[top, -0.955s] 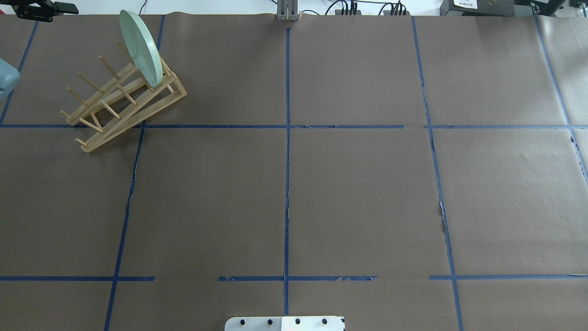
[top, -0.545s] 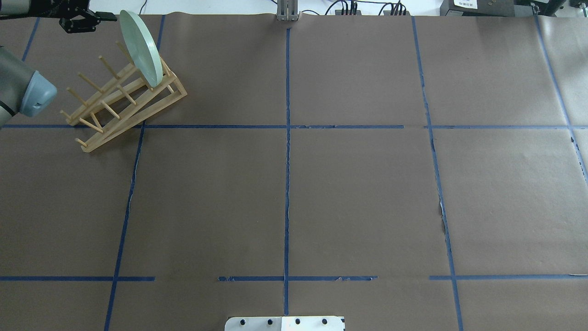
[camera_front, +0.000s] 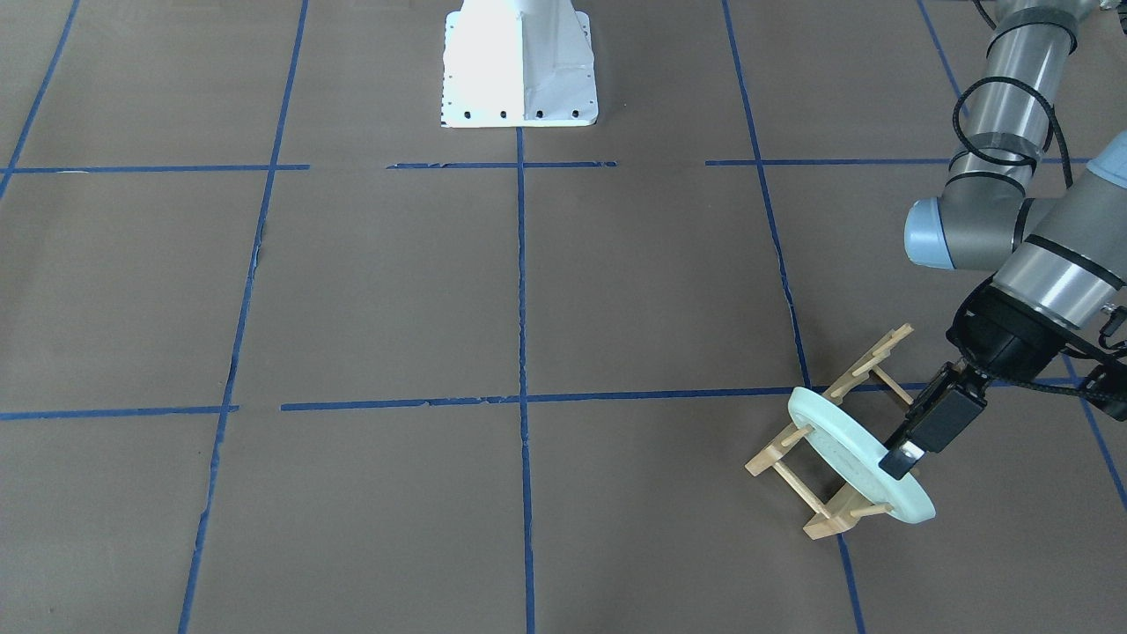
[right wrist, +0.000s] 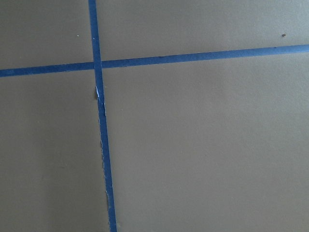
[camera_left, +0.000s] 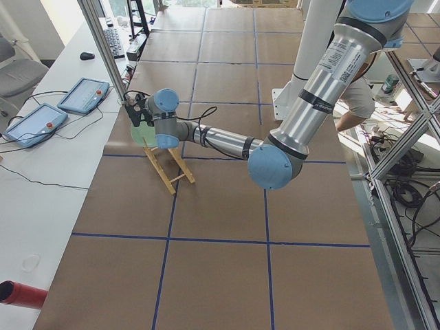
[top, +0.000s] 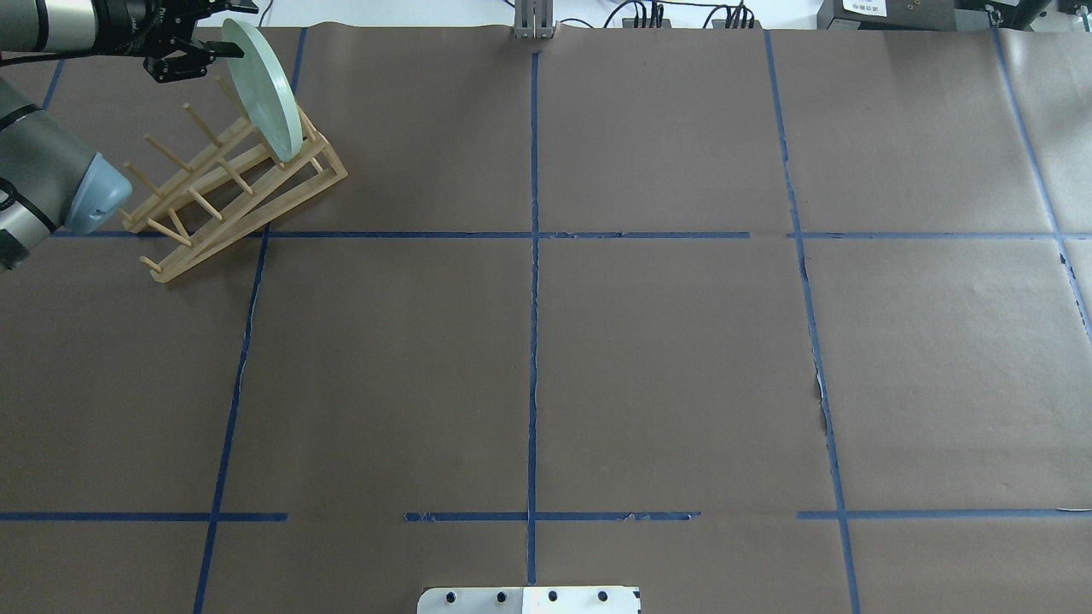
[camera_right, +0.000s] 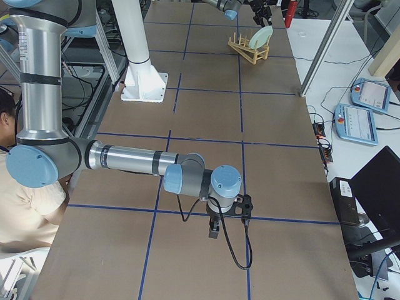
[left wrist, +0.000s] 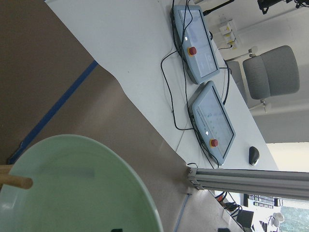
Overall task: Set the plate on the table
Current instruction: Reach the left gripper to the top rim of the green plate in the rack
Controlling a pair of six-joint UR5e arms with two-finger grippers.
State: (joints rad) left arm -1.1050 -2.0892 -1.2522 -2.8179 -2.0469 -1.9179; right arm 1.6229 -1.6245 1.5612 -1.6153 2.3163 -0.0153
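Left gripper [top: 232,30] hovers at the plate's [top: 269,94] top rim, jaws spread and seemingly straddling it; it should seat deeper, pinch firmly, then lift straight out of the rack [top: 222,196]. That rack, on the table [top: 597,341], holds only the plate, on edge in its end slot. Right gripper's [camera_right: 214,232] jaws: wide open.

Readable text: none that I can make out.
White sticker [top: 863,7] on the dark box [top: 913,13] past the table's far edge: carries dark print, too small to read.
Control pendant [left wrist: 198,46] on the white side desk: pale screen, nothing legible on it.
Second pendant [left wrist: 212,123] beside it: the same, nothing legible.
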